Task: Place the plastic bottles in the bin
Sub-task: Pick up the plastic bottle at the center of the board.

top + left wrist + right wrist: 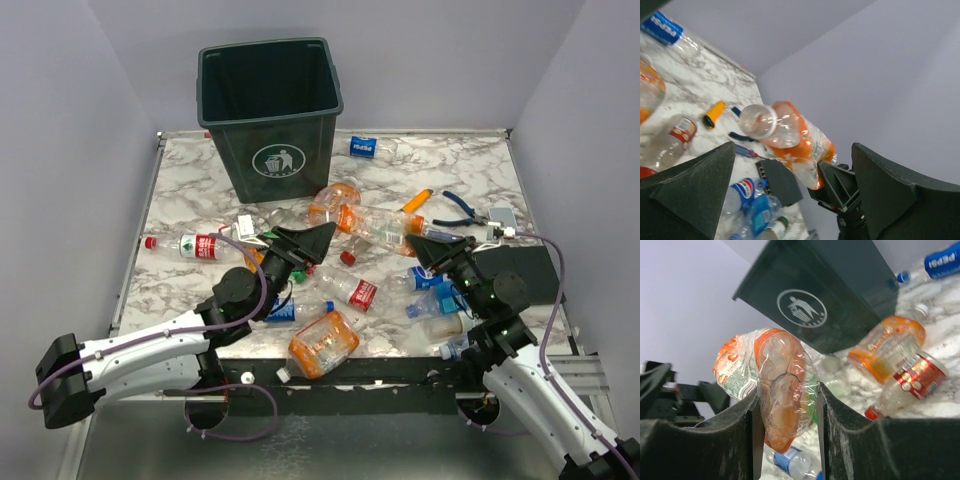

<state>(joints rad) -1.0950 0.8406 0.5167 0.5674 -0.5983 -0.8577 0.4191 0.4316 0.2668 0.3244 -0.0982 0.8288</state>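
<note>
My right gripper [418, 250] is shut on a crushed orange-labelled plastic bottle [372, 226] and holds it above the table; the right wrist view shows its fingers [787, 390] pinching the bottle's base [782, 390]. My left gripper [318, 245] is open and empty, its jaws facing that bottle's mouth end [785, 135] without touching it. The dark green bin [270, 115] stands at the back left, beyond both grippers, and also shows in the right wrist view [840, 285]. Several more bottles lie on the marble table [180, 190]: an orange one [322, 343] in front and a red-labelled one [195, 245] at the left.
Blue-handled pliers [460, 210] and a small orange cylinder [417, 200] lie at the back right. A dark flat block [525, 268] sits by the right arm. A Pepsi bottle [365, 147] lies right of the bin. Blue-labelled bottles [432, 290] crowd under the right gripper.
</note>
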